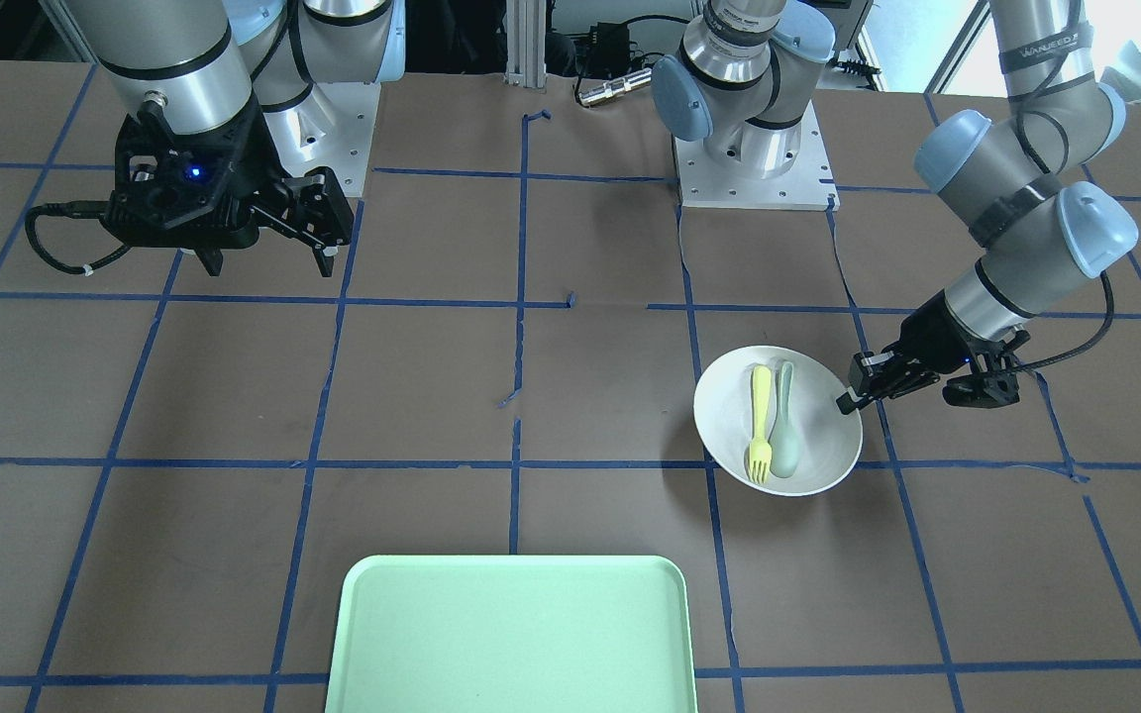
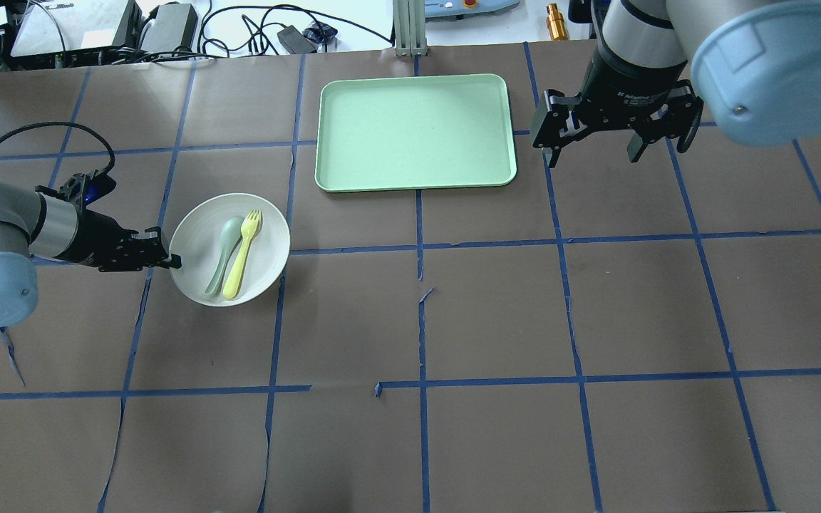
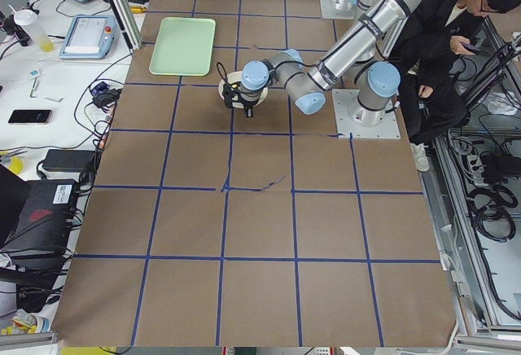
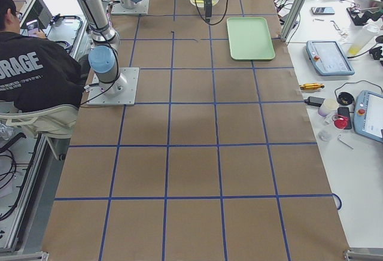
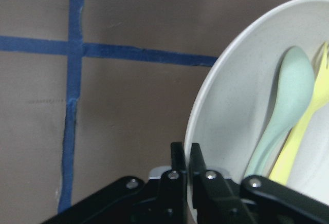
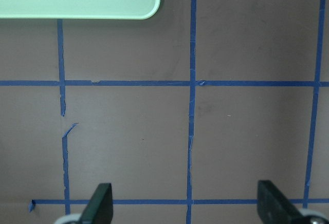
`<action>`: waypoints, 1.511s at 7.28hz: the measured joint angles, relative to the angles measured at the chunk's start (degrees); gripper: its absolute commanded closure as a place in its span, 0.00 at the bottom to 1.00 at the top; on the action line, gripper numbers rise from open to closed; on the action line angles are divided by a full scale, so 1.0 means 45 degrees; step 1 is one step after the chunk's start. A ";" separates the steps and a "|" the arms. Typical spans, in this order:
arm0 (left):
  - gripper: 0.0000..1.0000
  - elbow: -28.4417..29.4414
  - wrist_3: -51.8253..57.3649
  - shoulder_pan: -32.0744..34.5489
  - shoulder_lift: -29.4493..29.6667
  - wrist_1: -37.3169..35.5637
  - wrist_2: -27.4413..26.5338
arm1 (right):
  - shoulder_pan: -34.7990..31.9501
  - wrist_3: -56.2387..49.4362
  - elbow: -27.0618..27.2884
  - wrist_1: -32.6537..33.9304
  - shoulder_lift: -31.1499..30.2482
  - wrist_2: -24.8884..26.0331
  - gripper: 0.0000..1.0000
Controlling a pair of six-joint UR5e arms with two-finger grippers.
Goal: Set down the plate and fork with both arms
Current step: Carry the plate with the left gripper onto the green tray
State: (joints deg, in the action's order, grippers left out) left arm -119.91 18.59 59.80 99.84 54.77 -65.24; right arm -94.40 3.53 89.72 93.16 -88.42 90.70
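- the round shallow white plate (image 2: 268,246) is held up over the robot's left side of the brown taped table (image 2: 596,320), well apart from the rectangular mint-green tray (image 2: 414,132). the small pale yellow plastic fork (image 2: 242,256) lies loose in it, just beside the grey-green spoon (image 2: 221,251).
- your left gripper (image 5: 185,153) is pinched on the plate's rim, 1 finger inside the lip and 1 outside. the plate is clear of the table.
- your right gripper (image 2: 591,157) hangs spread and empty high over bare table, away from the tray.
- expect the plate to be stiff, light and smooth. a hold at 1 point on the edge may let it sag or swivel, so carry it level and slowly.
- the fork and spoon look like light, slick plastic, so they will likely slide to the low side on any tilt.
- for the fork, take it across the middle of the handle, on the side away from the spoon. it lies flat, so the fingers must come in low.
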 measured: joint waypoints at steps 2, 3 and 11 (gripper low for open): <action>1.00 0.1160 -0.1217 0.0813 0.0491 0.0372 0.0643 | 0.0000 0.0005 0.0003 0.0000 0.0000 -0.0001 0.00; 1.00 0.2004 -0.1811 0.1629 0.0927 0.0575 0.0612 | 0.0000 0.0006 0.0003 0.0000 0.0000 0.0000 0.00; 1.00 1.0072 -0.7052 0.6383 0.6881 0.0767 -0.0616 | 0.0000 -0.0004 0.0003 0.0000 -0.0020 0.0001 0.00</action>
State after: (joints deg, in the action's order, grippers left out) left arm -74.59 -13.14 88.53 130.80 58.22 -68.02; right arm -94.40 3.51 89.73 93.16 -88.51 90.71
